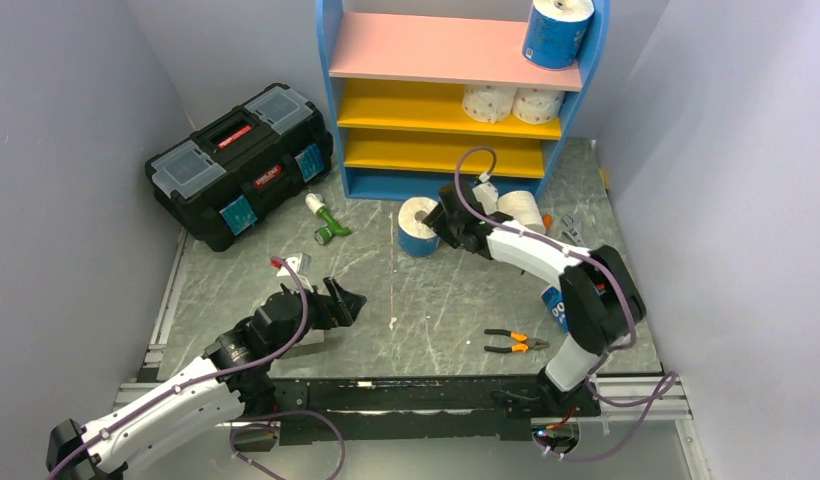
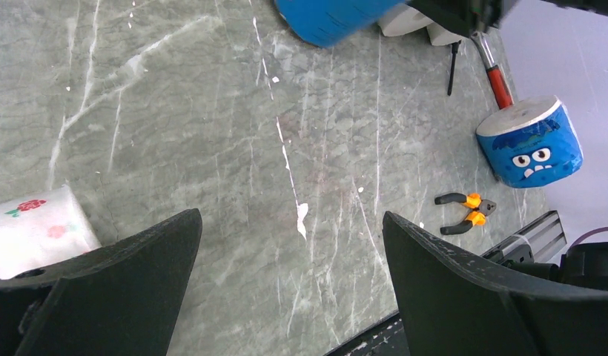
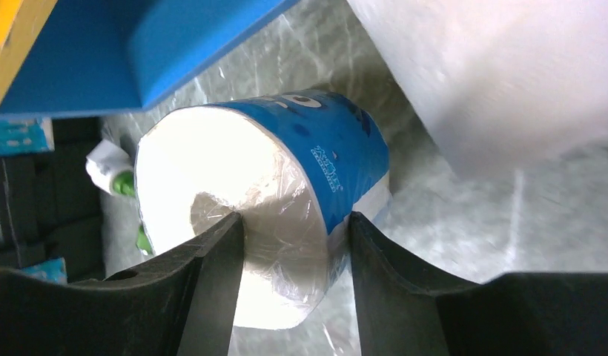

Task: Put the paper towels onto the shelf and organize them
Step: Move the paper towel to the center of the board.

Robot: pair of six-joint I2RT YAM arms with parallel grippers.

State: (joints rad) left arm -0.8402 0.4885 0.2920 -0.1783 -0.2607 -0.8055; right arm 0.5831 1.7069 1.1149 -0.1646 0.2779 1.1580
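The blue-framed shelf (image 1: 456,50) stands at the back. A blue-wrapped roll (image 1: 556,30) sits on its pink top board and two pink-dotted white rolls (image 1: 513,103) sit on the upper yellow board. My right gripper (image 1: 448,222) is shut on another blue-wrapped roll (image 1: 418,226) just before the shelf base. In the right wrist view one finger (image 3: 219,259) is at the core and the other is outside the wrap of that roll (image 3: 316,148). A white roll (image 1: 522,208) lies behind the gripper. My left gripper (image 2: 290,215) is open and empty over bare table.
A black toolbox (image 1: 241,160) stands at the back left, with a green-and-white branched object beside it. Orange-handled pliers (image 1: 516,342) lie near the right arm's base. A blue monster-print roll (image 2: 531,144) and a rose-print white roll (image 2: 34,230) lie on the table.
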